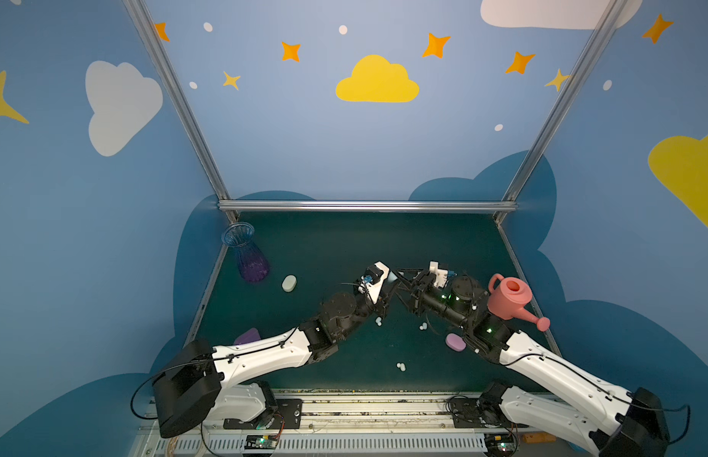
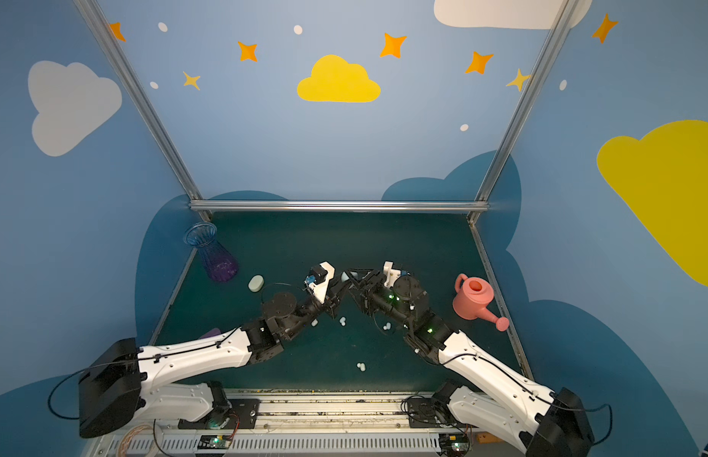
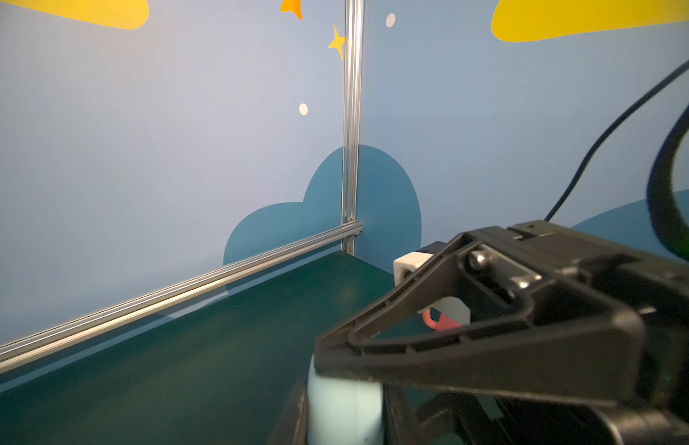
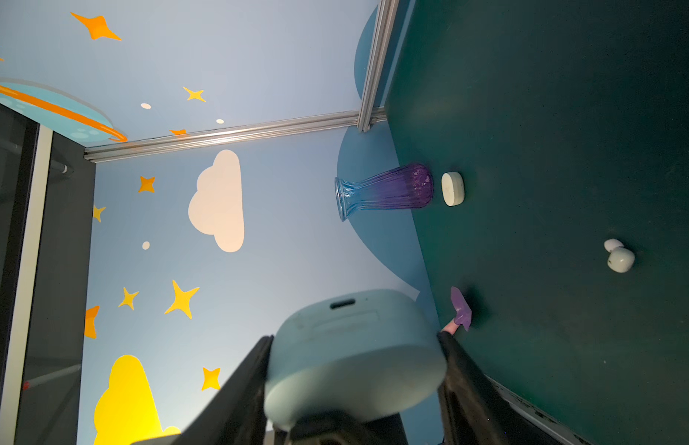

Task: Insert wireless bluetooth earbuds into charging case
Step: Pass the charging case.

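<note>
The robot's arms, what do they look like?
The left arm and right arm have white shells, black round joints and thin black cables. Little green lights glow on the right one. The fingers are black and flat.

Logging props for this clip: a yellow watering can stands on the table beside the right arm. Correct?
No: the watering can is pink, not yellow, as both top views show. It does stand on the table beside the right arm.
</note>
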